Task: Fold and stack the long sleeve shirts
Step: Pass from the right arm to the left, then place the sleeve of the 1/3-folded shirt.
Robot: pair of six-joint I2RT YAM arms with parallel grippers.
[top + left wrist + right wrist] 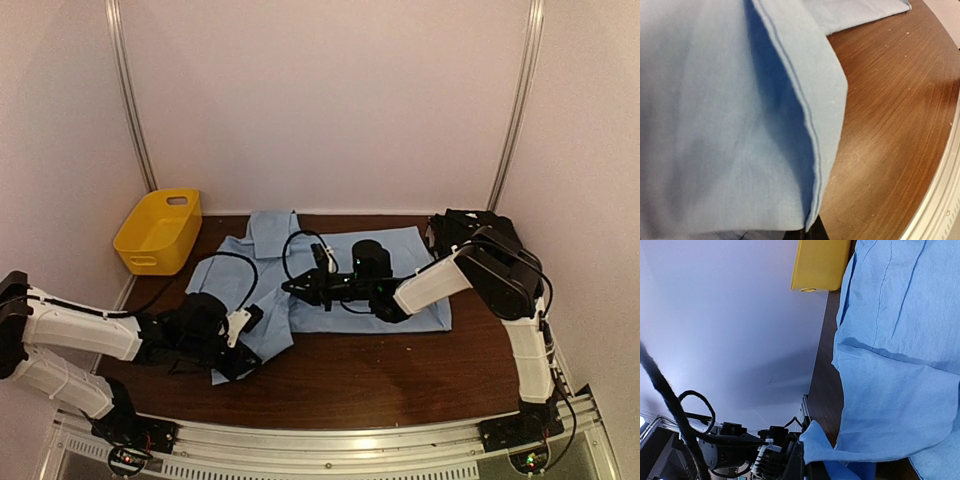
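Note:
The light blue long sleeve shirt lies spread on the brown table, collar toward the left. My left gripper is shut on its near left hem; in the left wrist view the blue cloth fills the left and middle of the frame and its stitched edge runs down into the jaws. My right gripper is shut on a cloth edge near the shirt's middle; the right wrist view shows the blue fabric pinched at the bottom. A black shirt lies bunched at the back right, behind the right arm. No red-edged shirt shows.
A yellow plastic basket stands at the back left by the wall, also in the right wrist view. Bare brown table lies in front of the shirt. The metal front rail runs along the near edge.

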